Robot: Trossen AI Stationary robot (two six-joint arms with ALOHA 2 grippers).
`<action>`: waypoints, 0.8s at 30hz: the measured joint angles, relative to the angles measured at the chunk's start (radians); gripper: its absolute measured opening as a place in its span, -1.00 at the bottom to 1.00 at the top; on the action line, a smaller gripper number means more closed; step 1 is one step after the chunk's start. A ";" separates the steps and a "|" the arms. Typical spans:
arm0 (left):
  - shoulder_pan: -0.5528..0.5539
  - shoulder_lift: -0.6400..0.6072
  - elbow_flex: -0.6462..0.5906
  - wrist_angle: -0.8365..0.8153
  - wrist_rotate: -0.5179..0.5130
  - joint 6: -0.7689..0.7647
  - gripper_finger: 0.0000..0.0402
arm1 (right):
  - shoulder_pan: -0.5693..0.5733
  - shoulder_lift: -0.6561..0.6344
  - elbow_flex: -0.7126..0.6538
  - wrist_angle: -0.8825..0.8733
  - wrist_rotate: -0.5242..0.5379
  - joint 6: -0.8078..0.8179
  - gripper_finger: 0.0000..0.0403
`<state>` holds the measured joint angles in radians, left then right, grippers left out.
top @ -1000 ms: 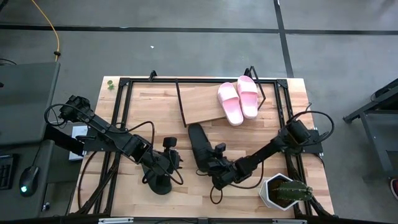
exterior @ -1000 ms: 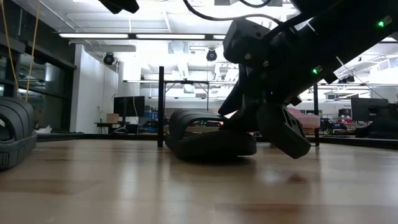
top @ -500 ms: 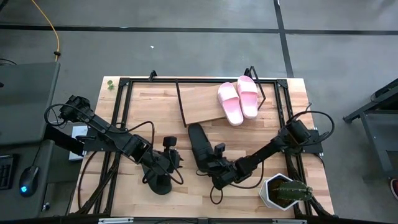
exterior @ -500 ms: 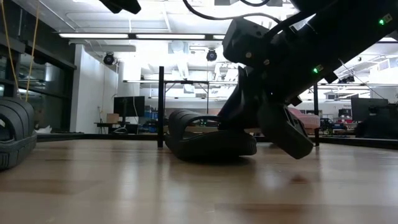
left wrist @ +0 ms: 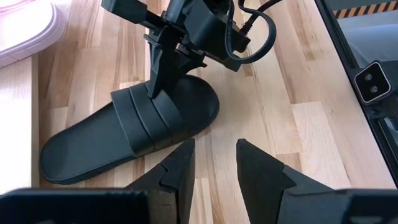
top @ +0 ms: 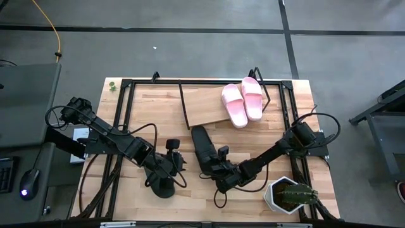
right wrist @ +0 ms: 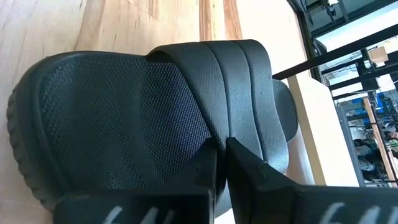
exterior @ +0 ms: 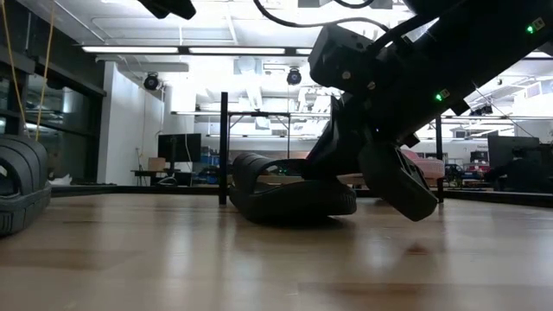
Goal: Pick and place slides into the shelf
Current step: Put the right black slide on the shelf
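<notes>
A black slide (top: pixel 201 147) lies sole-down on the table between my arms, its strap toward the table's near edge. My right gripper (top: pixel 215 166) is shut on that strap. My left gripper (left wrist: pixel 214 148) stands open just left of the slide with nothing between its fingers. A second black slide (exterior: pixel 19 186) lies on the table under my left arm (top: pixel 161 185). Two pink slides (top: pixel 242 101) rest side by side on the right end of the shelf (top: pixel 205 104), a wooden board in a thin black wire frame at the far side. My right gripper pinches the strap's near edge (right wrist: pixel 208 134) between its two fingers (left wrist: pixel 158 84), on the side where the strap runs down to the sole. The fingers slant down from the table's near right. The slide's sole (exterior: pixel 294 206) lies flat on the table.
A cactus in a white pot (top: pixel 288 195) stands at the near right corner, close to my right arm. The black table frame (top: pixel 123 126) runs along the left, right and far sides. Practically no gap lies between the black slide and the shelf.
My right gripper has shut on the black slide's strap without moving from its place. The slide has stayed flat on the table.
</notes>
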<state>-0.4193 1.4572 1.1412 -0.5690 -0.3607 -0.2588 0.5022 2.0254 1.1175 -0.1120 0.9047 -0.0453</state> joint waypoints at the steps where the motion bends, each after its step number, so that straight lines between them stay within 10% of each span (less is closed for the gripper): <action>1: 0.000 0.000 0.000 0.000 0.000 0.000 -0.49 | 0.002 0.000 0.000 0.000 0.000 -0.002 -0.99; 24: 0.000 0.000 0.000 -0.001 0.000 0.009 -0.49 | 0.052 -0.003 0.238 -0.302 0.039 0.068 -1.00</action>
<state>-0.4191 1.4570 1.1412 -0.5697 -0.3607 -0.2500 0.5538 2.0228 1.3551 -0.4143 0.9440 0.0223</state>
